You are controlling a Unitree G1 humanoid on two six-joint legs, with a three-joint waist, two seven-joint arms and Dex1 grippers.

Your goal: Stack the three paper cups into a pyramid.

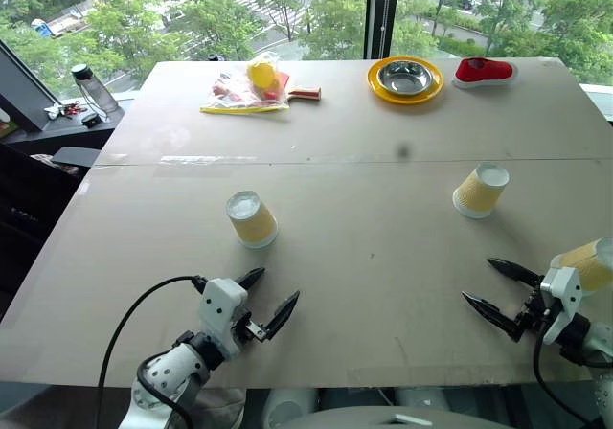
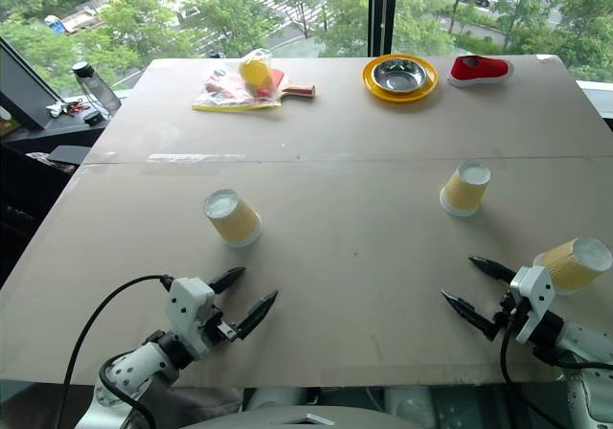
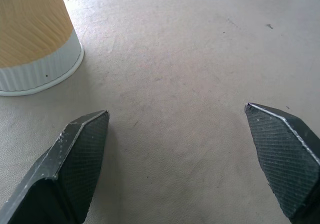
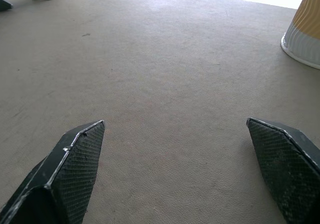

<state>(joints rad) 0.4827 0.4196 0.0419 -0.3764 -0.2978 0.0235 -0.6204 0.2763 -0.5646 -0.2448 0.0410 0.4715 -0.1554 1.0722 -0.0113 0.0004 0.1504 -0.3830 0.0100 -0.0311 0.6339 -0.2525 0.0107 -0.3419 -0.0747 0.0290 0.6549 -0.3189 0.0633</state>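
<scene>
Opening step, nothing stacked yet. Three paper cups all upside down on the counter [image 1: 364, 285] and well apart. Taking the middle cup [image 1: 480, 191] as landmark: left cup [image 1: 251, 218] far off to its left and a little nearer the robot; right cup [image 1: 586, 263] nearer the robot and to its right, just behind the right pincer [image 1: 493, 286]. Left pincer [image 1: 271, 298] spread wide, empty, hovering just short of the left cup. Right pincer likewise wide, empty. Next, probably: bringing two cups side by side as a base, so reaching forward and closing gently around ribbed walls without crushing.
</scene>
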